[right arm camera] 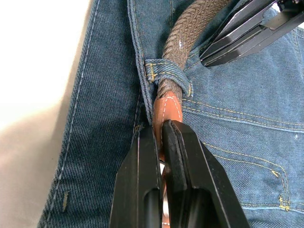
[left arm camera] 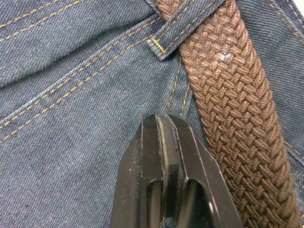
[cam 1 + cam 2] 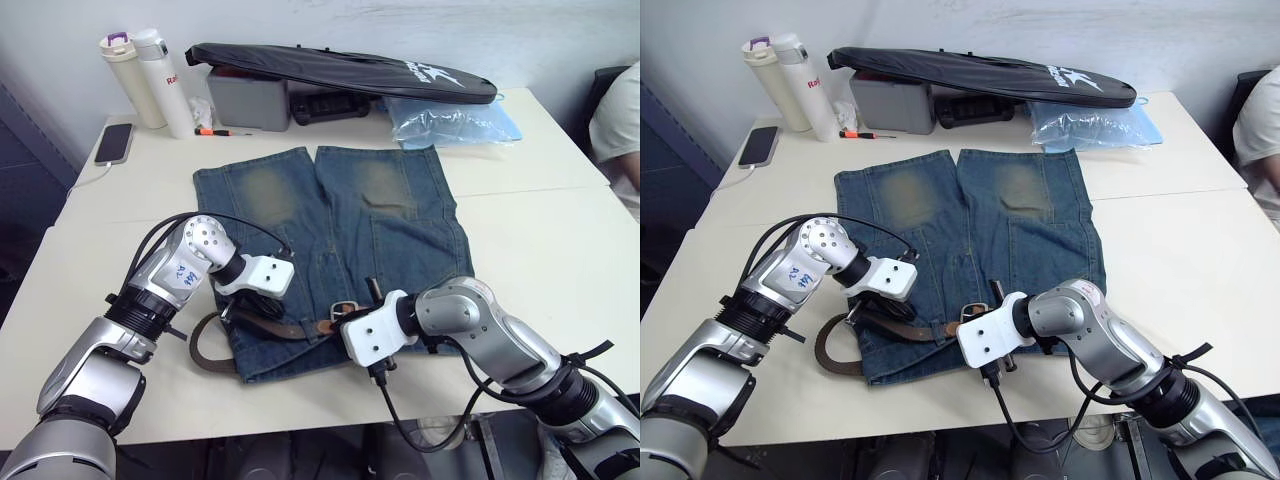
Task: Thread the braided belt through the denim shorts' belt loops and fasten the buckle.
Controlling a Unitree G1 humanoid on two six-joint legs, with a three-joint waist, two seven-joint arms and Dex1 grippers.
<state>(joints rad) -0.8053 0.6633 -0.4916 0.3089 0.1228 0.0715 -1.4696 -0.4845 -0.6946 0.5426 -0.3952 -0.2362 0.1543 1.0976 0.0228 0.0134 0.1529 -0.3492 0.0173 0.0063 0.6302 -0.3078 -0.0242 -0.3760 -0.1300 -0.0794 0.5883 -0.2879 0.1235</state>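
The denim shorts (image 3: 330,220) lie flat on the table, waistband toward me. The braided belt (image 2: 232,104) runs along the waistband under a belt loop (image 2: 164,45), and its slack curls off the shorts' left side (image 3: 200,350). My left gripper (image 2: 166,118) is shut with nothing between its pads, its tips on the denim just beside the strap. My right gripper (image 1: 159,126) is shut on the belt's brown leather end (image 1: 166,107), where it comes out of that same belt loop (image 1: 166,71). The silver buckle (image 3: 343,308) lies by the right gripper at mid-waistband.
Two bottles (image 3: 150,75), a phone (image 3: 113,142), a grey box (image 3: 247,100), a long black bag (image 3: 340,70) and a clear blue plastic bag (image 3: 450,120) line the table's far side. A person (image 3: 615,110) sits at the right edge.
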